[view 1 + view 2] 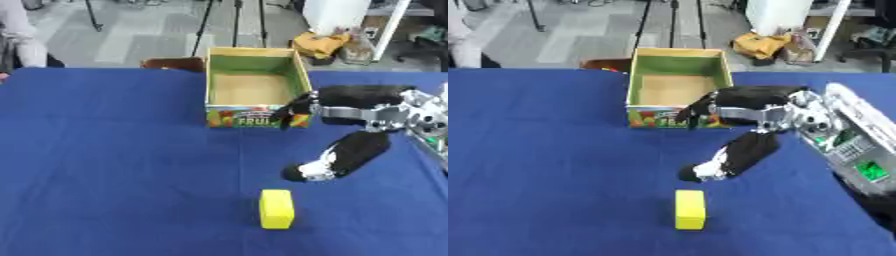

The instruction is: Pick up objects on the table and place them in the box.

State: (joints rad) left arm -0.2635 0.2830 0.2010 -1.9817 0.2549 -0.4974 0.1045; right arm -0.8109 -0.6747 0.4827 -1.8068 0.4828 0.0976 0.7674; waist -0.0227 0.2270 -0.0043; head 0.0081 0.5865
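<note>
Fingers of the right hand (302, 109) curl downward, holding nothing, beside the box (255, 87); a yellow block (276, 208) lies nearer.

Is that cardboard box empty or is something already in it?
Empty, as far as shown: the open-topped box shows only bare brown floor. The yellow block lies out on the blue table.

Table cloth (114, 150): plain deep blue, no pattern.
Block (276, 208), near the front edge: solid bright yellow.
Box (255, 59), at the far edge: green inner walls, tan floor, yellow rim; front face printed in red, green and yellow fruit graphics with lettering.
Right hand (319, 169): black with silver-white parts.
</note>
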